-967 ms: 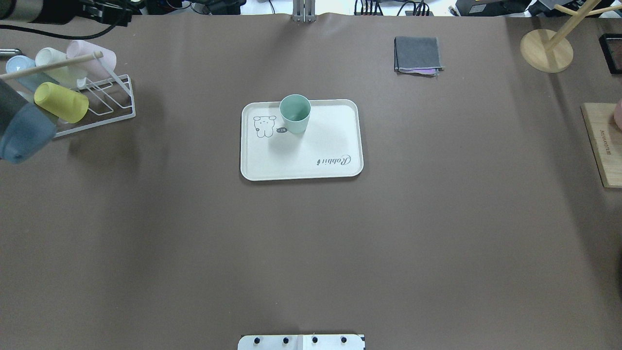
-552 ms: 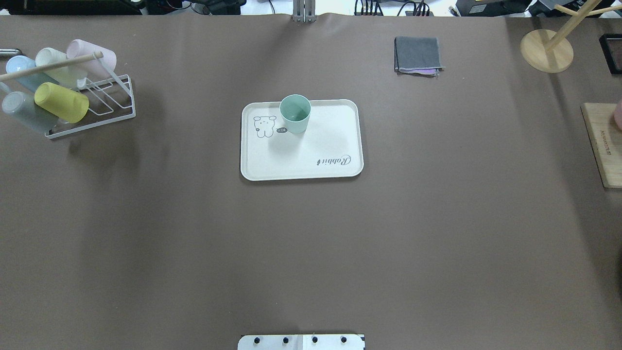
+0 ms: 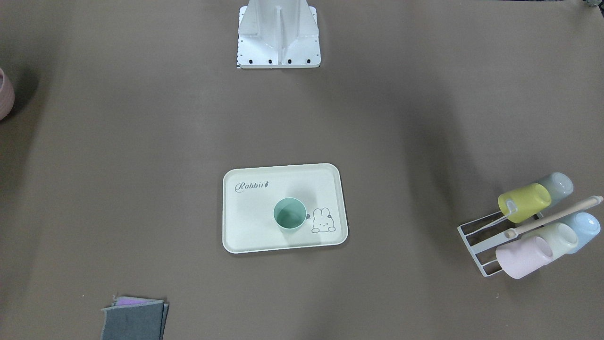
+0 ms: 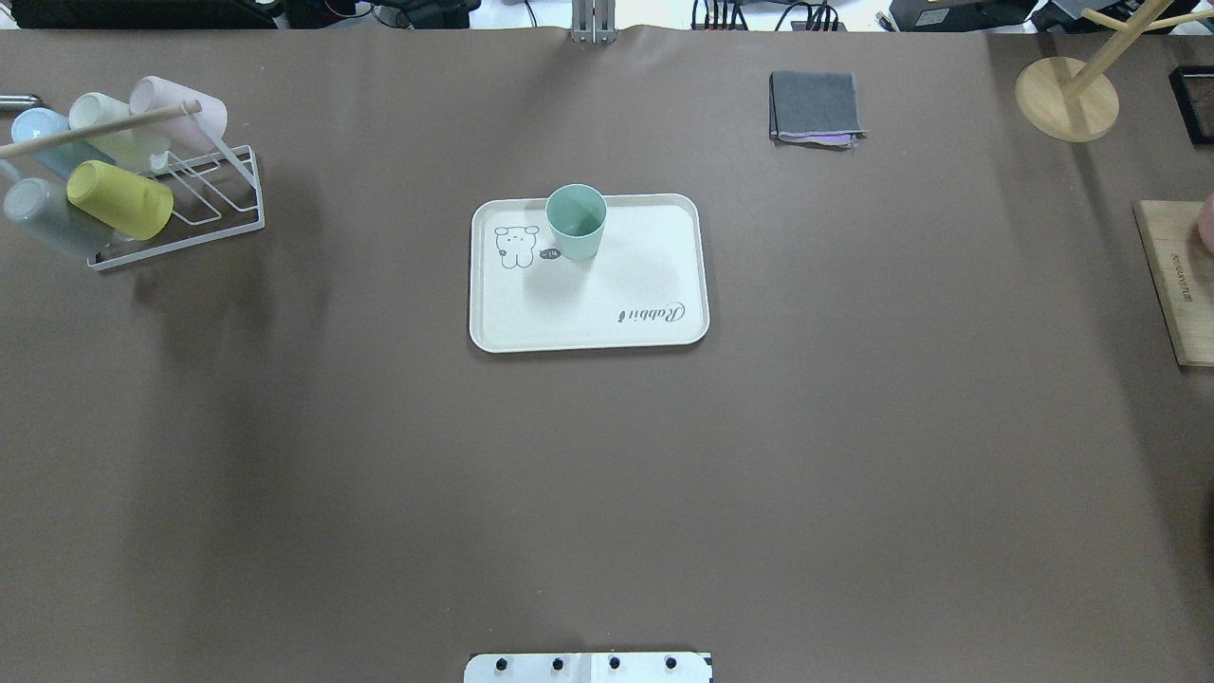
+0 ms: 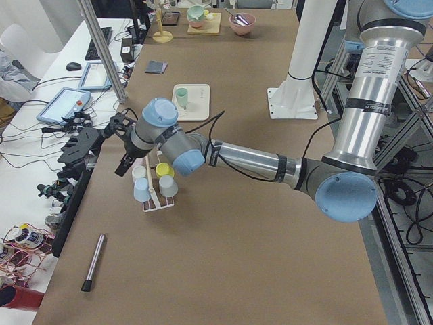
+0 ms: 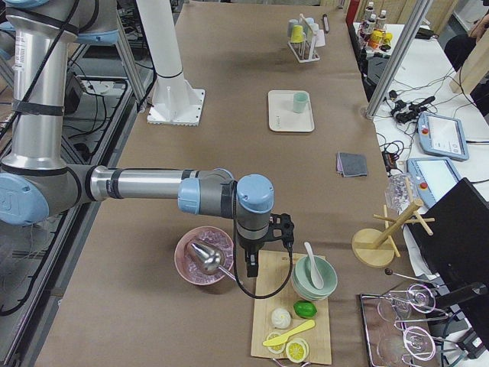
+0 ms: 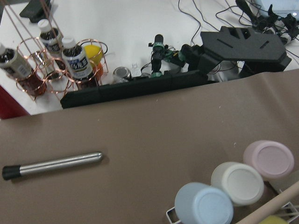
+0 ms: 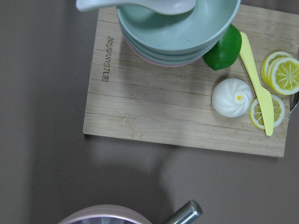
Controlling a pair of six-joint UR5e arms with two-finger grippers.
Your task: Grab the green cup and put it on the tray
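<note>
A cream rectangular tray [image 4: 654,275] with rounded corners and a raised rim lies mid-way along the brown-covered desk [image 4: 607,474]. It holds one thing: the small, matte, handleless green cup [image 4: 576,223]. The cup stands by the tray's far long rim as seen from the robot, just beside the bunny drawing. Its long axis is vertical, with the wider mouth up and the narrower base on the tray floor. The front-facing view looks straight into it and shows only its bare green bottom.

At the robot's left end of the desk, a white wire rack [image 4: 190,245] carries five plastic cups standing upside down. There is one each of yellow [image 4: 120,199], grey-blue [image 4: 47,218], pale blue [image 4: 38,133], cream [image 4: 104,123] and pink [image 4: 180,104].

At the opposite end, a bamboo cutting board [image 8: 163,116] bears a stack of bowls [image 8: 187,32], with a white spoon [image 8: 140,5] in the top one. Beside the board, a pink bowl [image 6: 191,264] holds a metal utensil.

The left end effector [image 5: 120,145] hangs over the rack, and the right end effector [image 6: 260,256] hangs over the board. Both are well apart from the cup. I cannot tell whether either one is spread or closed.
</note>
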